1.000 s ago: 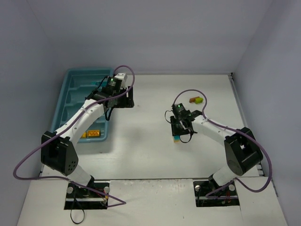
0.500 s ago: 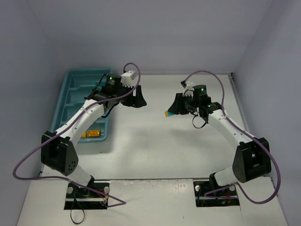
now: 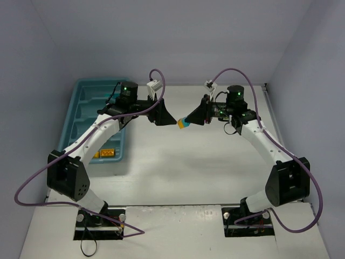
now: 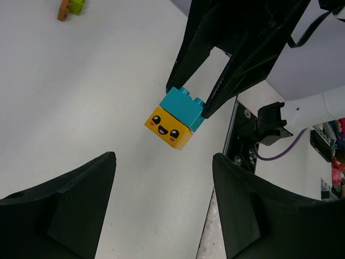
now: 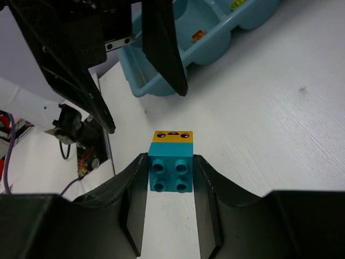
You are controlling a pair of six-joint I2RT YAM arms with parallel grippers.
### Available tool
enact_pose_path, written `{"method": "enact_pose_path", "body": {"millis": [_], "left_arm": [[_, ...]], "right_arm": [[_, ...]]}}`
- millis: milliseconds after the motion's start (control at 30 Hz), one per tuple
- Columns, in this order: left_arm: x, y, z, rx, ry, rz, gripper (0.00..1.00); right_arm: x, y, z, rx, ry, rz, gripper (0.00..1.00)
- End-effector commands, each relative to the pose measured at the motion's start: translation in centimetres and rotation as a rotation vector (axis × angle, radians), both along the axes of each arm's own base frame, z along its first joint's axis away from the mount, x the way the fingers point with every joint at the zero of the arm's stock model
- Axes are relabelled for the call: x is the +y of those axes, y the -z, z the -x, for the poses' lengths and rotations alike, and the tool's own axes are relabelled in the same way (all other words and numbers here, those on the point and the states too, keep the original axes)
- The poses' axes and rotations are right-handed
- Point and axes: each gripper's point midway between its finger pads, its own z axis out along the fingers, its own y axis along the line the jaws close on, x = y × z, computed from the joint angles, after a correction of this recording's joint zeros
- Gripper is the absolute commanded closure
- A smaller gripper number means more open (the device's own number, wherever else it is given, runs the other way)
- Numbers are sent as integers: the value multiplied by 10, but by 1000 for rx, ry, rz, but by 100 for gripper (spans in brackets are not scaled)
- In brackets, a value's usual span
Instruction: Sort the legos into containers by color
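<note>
My right gripper point(image 3: 193, 117) is shut on a cyan lego point(image 5: 171, 170) that is stuck to a yellow lego with a smiley face point(image 5: 172, 136). It holds the pair point(image 3: 184, 122) in the air over the table's middle. My left gripper point(image 3: 171, 118) is open and empty, its fingertips just left of the pair and pointing at it. In the left wrist view the pair point(image 4: 178, 116) hangs between the right gripper's fingers, beyond my open left gripper point(image 4: 163, 157). The teal tray point(image 3: 86, 110) lies at far left, with orange legos point(image 3: 105, 153) in a near compartment.
A lime green lego point(image 4: 78, 5) and a brown one point(image 4: 63, 9) lie together on the table, far from the tray. The tray's compartments point(image 5: 215, 32) show behind the left gripper in the right wrist view. Enclosure walls stand on three sides of the table.
My right gripper has lifted the cyan and yellow pair off the table and carried it up and left. My left gripper has swung right from the tray to meet it.
</note>
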Motion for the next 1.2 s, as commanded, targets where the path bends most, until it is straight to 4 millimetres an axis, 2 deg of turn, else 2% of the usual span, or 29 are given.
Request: {"method": "enact_pose_path", "body": {"millis": [0, 267, 700, 800, 933, 1167], "left_arm": [[-4, -44, 10, -154, 111, 89, 34], [-13, -48, 25, -150, 197, 116, 34], [-25, -36, 21, -127, 224, 112, 35], [-26, -40, 20, -134, 226, 117, 40], [-28, -42, 22, -135, 247, 128, 52], [-31, -39, 31, -116, 293, 141, 57]], "right_arm": [[6, -41, 8, -154, -129, -76, 100], [9, -43, 10, -146, -175, -97, 100], [14, -49, 15, -147, -227, -130, 100], [14, -46, 14, -138, -228, -129, 100], [16, -44, 15, -133, -238, -131, 100], [19, -40, 15, -123, -256, -138, 100]]}}
